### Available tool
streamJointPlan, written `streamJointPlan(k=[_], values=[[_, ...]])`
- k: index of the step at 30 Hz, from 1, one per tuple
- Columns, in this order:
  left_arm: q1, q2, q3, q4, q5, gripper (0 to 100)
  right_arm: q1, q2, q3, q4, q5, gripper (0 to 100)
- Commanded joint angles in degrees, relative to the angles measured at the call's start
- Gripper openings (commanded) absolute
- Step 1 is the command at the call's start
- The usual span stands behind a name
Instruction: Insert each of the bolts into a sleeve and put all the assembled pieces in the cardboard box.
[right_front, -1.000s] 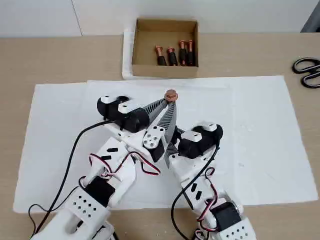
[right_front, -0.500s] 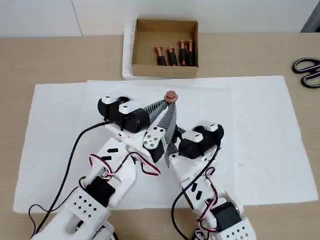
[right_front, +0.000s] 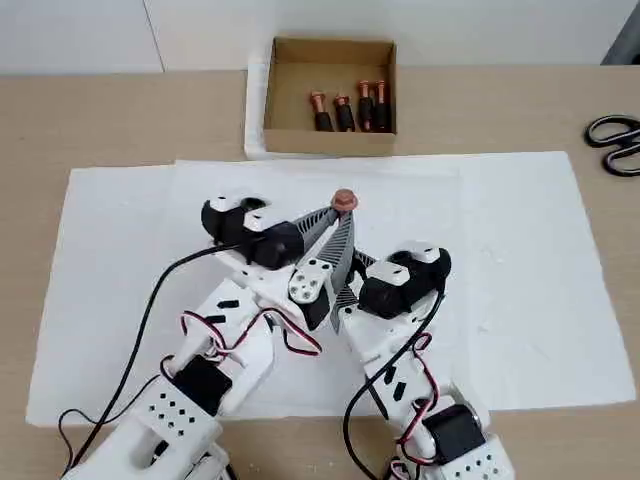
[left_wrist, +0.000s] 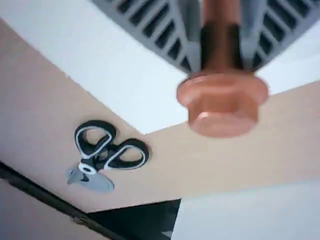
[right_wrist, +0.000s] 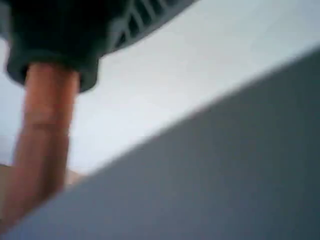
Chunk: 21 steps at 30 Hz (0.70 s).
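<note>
Two arms are meeting at the middle of the white paper (right_front: 520, 260), over one copper bolt (right_front: 343, 200).
The left gripper (right_front: 338, 212) is clamping the bolt's smooth shaft between ribbed grey fingers (left_wrist: 150, 30), round flanged head outward, and a black sleeve (left_wrist: 220, 40) is ringing the shaft. The right gripper (right_front: 350, 280) is lying mostly hidden beneath it; whether it is gripping cannot be told. Four assembled pieces (right_front: 344, 113) are lying in the cardboard box (right_front: 270, 95) at twelve o'clock. One pair of scissors (right_front: 615, 143) is lying at two o'clock, partly cut off.
</note>
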<state>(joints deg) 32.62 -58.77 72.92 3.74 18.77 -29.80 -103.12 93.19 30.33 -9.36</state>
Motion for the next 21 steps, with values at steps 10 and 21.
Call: streamJointPlan(k=[10,21], values=[[-0.18,-1.76,-0.48,6.77,-0.62,1,0.22,-0.92,-4.40,-1.10,-0.18,0.5],[2.55,-1.76,-0.66,11.60,-1.67,1,0.22,-0.92,-4.40,-1.10,-0.18,0.5]])
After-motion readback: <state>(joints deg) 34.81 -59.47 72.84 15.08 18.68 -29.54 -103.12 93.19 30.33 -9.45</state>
